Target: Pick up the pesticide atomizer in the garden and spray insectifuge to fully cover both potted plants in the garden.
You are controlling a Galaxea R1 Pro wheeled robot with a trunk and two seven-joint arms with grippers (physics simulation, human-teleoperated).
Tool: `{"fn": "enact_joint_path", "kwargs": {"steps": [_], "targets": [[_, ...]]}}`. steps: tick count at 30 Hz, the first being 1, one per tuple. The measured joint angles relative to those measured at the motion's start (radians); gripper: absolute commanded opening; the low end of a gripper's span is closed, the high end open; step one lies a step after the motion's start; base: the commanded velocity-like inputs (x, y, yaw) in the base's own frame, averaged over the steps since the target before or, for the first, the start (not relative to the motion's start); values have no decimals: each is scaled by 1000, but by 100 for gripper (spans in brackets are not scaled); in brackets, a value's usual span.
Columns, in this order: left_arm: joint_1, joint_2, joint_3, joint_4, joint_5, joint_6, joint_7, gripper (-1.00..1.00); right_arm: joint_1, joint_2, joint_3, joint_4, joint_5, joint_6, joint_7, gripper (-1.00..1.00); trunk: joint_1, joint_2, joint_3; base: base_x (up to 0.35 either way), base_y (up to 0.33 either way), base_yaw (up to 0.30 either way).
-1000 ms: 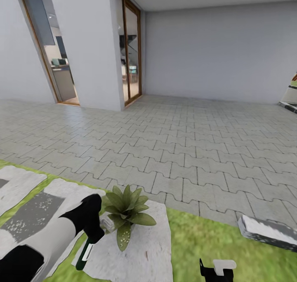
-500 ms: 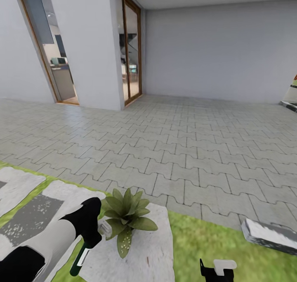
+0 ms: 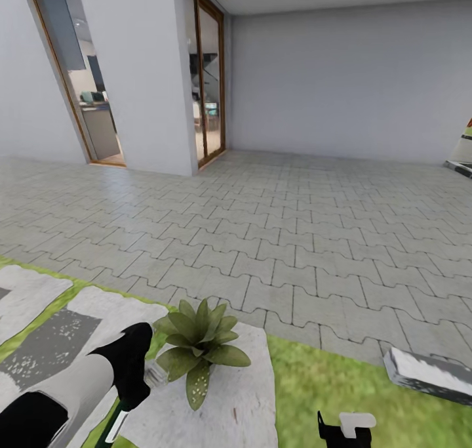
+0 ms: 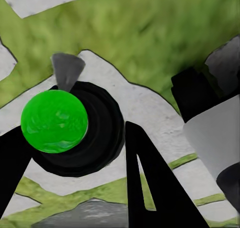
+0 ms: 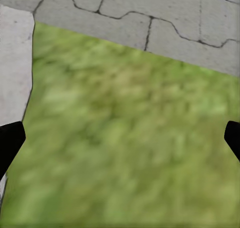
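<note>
One potted plant (image 3: 200, 343), a low rosette of broad green leaves, stands on a pale stepping stone (image 3: 229, 402) at the lawn's edge. Whitish specks of insectifuge (image 3: 195, 386) dot its lowest front leaf. Just left of the plant, my left gripper (image 3: 134, 369) is shut on the pesticide atomizer (image 3: 117, 425), whose dark green and white body hangs below it. The pale nozzle tip (image 3: 156, 376) almost touches the leaves. In the left wrist view the atomizer (image 4: 75, 128) shows end-on, a bright green cap on a black round body, between the black fingers (image 4: 145, 188). My right gripper (image 3: 344, 429) hangs open over grass (image 5: 120, 113).
Grey interlocking paving (image 3: 295, 238) stretches ahead to white walls and wood-framed glass doors (image 3: 206, 81). More stepping stones (image 3: 52, 336) lie at the left in the grass. A grey-white block (image 3: 426, 372) lies on the lawn at the right.
My left arm has drawn down and leftward with the atomizer, its nozzle staying near the plant's left side. The right gripper has not moved.
</note>
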Motion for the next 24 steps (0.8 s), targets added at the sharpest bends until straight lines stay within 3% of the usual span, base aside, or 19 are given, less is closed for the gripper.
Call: {"fn": "enact_joint_path", "kwargs": {"steps": [5, 13, 24], "targets": [[4, -8, 2, -10, -1, 0, 0, -100, 0, 0, 0, 0, 0, 0, 0, 100, 0, 0, 0, 201, 0, 0], [4, -15, 4, -17, -2, 0, 1, -100, 0, 0, 0, 0, 0, 0, 0, 100, 0, 0, 0, 15, 0, 0], [3, -15, 4, -17, 0, 0, 3, -100, 0, 1, 0, 0, 0, 0, 1, 100, 0, 0, 0, -171, 0, 0]]}}
